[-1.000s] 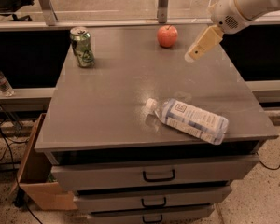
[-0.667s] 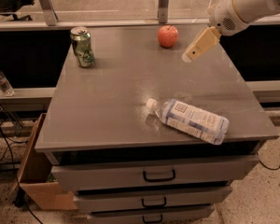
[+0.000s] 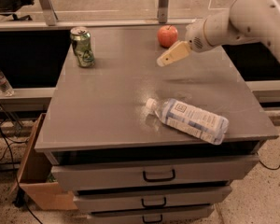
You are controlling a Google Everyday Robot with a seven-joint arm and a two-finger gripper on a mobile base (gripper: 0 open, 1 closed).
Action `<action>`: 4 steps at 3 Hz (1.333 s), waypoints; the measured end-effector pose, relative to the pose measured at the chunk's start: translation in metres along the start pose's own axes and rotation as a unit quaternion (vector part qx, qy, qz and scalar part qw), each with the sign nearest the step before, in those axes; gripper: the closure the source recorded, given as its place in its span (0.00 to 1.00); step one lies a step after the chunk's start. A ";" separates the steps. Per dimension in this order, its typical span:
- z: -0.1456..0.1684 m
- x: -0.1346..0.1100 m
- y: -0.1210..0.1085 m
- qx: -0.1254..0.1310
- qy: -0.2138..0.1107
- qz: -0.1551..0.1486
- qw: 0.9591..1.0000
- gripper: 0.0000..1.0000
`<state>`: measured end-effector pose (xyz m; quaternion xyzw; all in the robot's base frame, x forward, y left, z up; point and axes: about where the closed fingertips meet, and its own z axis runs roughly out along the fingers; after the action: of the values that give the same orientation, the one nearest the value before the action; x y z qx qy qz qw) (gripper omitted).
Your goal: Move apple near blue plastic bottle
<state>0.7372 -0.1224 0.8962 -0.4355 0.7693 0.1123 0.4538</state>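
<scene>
- End effector (image 3: 170, 56) hangs over the tabletop (image 3: 112, 92), far half, pointing toward 8 o'clock; apart or together, I cannot tell.
- It grips nothing and touches nothing.
- Apple (image 3: 167, 35) sits just at its 12 o'clock, near the far edge, upright, a small gap between them.
- Blue plastic bottle (image 3: 189, 120) lies on its side at the tabletop's 5 o'clock, cap toward 10 o'clock, well apart from the apple.
- Green soda can (image 3: 82, 47) stands at 11 o'clock, off the line between apple and bottle.
</scene>
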 end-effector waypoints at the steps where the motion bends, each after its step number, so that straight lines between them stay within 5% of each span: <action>1: 0.042 -0.005 -0.012 0.025 -0.044 0.024 0.998 0.00; 3: 0.051 -0.009 -0.061 0.107 -0.090 0.045 0.989 0.00; 4: 0.057 -0.009 -0.077 0.118 -0.104 0.064 0.985 0.00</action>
<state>0.8328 -0.1304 0.8886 -0.3145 0.7523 0.0940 0.5712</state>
